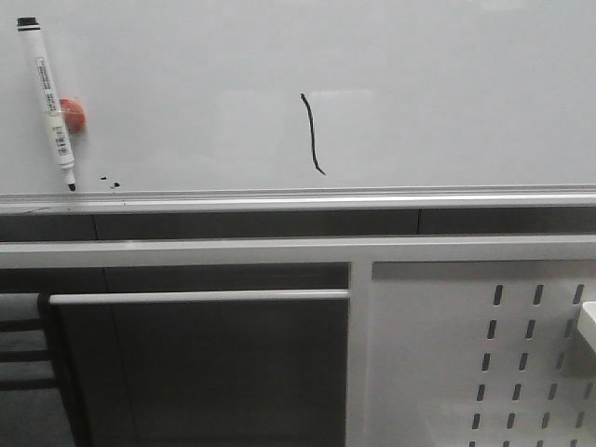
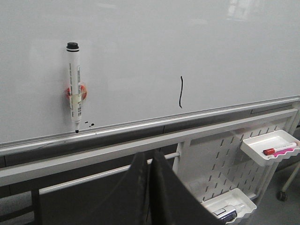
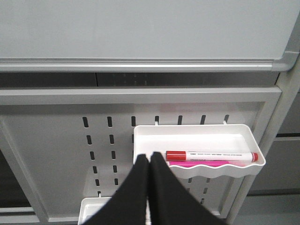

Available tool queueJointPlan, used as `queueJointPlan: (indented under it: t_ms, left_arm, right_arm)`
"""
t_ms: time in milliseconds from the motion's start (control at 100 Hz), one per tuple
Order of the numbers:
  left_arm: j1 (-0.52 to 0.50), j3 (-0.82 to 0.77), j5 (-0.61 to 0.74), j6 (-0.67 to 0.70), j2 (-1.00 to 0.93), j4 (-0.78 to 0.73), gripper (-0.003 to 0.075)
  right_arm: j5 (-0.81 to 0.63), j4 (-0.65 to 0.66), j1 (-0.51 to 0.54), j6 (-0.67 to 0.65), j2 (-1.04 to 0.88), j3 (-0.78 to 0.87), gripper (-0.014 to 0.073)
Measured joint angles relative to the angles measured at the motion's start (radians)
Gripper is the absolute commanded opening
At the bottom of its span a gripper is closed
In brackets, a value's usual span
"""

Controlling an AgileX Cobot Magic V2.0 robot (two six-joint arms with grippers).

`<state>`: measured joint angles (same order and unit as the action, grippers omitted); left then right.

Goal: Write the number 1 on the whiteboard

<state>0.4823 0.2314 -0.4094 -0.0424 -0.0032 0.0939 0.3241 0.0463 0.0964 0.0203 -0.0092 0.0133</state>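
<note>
The whiteboard (image 1: 419,84) fills the upper part of the front view, edged below by a silver rail. On it stands the number 1 (image 1: 312,133), a thin wavy black stroke, also seen in the left wrist view as the number 1 (image 2: 181,92). A black-capped marker (image 1: 47,102) hangs on the board at the left in an orange clip (image 1: 73,115). My left gripper (image 2: 149,157) is shut and empty, well below the board. My right gripper (image 3: 149,158) is shut and empty in front of a white tray (image 3: 201,133).
Tiny black dots (image 1: 110,180) sit beside the marker tip. A white perforated panel (image 1: 447,363) lies below the board. A red-capped marker (image 3: 211,155) and a pink item rest in the tray. A lower tray (image 2: 234,206) holds a small bottle.
</note>
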Motion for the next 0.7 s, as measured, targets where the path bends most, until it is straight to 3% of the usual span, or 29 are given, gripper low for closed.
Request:
queueJointPlan:
  t_ms: [370, 700]
  left_arm:
    - [-0.017, -0.030, 0.019, 0.000, 0.000, -0.058, -0.0022]
    - [-0.237, -0.176, 0.172, 0.000, 0.000, -0.085, -0.0022]
  right_arm:
    - [0.001, 0.000, 0.000, 0.000, 0.000, 0.000, -0.0049]
    - [0.001, 0.000, 0.000, 0.000, 0.000, 0.000, -0.0049]
